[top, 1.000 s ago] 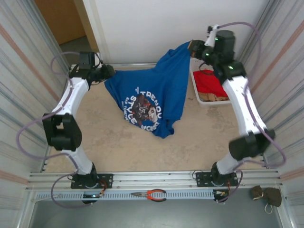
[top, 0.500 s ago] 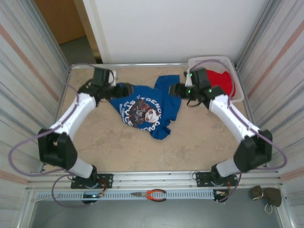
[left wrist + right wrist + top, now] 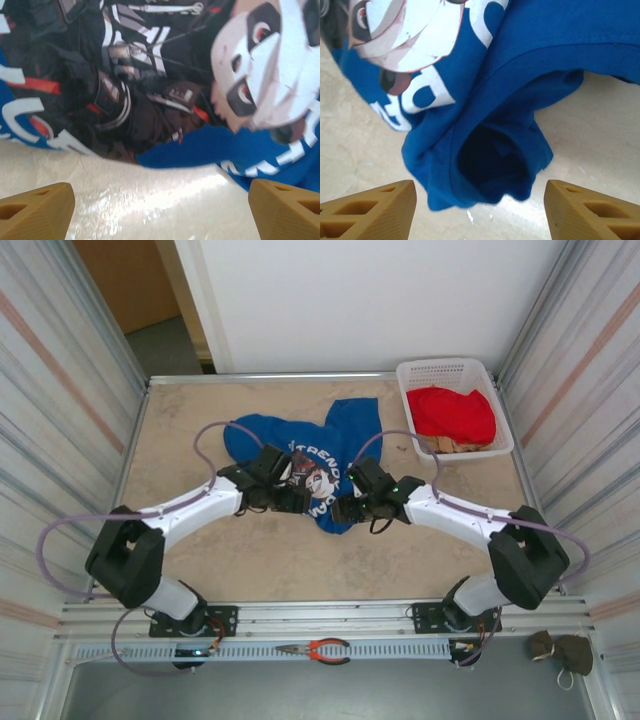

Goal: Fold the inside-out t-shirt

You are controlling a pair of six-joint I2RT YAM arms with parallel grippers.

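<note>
Looks like the flatten-it-out stage to me: the t-shirt lies bunched in the middle of the table, print up. The left pincer and right pincer hover wide open over its near edge, gripping nothing. Next up is probably grabbing the hem or corners to spread it.

blue t-shirt: white print reads "trend", rest illegible.
</note>
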